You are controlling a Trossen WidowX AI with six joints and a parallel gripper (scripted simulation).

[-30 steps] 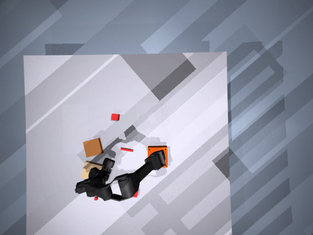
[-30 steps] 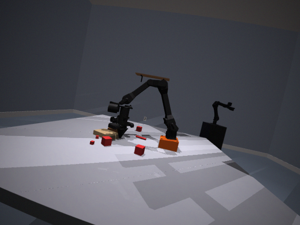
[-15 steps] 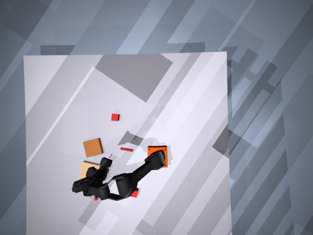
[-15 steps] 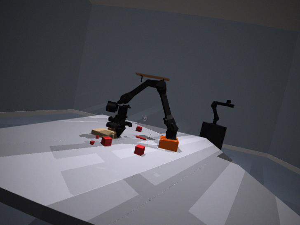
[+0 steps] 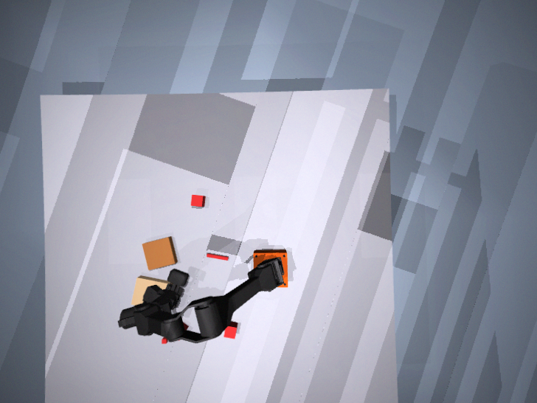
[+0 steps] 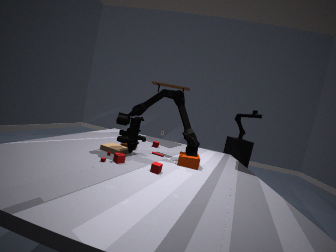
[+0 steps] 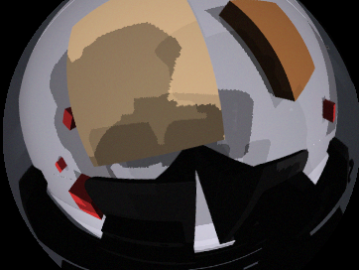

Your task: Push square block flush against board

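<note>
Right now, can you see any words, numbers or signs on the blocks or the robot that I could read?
No readable words, numbers or signs in any view.
Orange-brown square block: plain faces.
Pale tan flat board: plain, only shadows on it.
Small red cubes, like this one: plain.
Orange robot base and black shut pincer: no labels.

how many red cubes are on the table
5 show. One far cube beyond the brown block, one near the arm's elbow, one bigger and two tiny by the tan board. A flat red bar is not counted; the arm may hide more.
</note>
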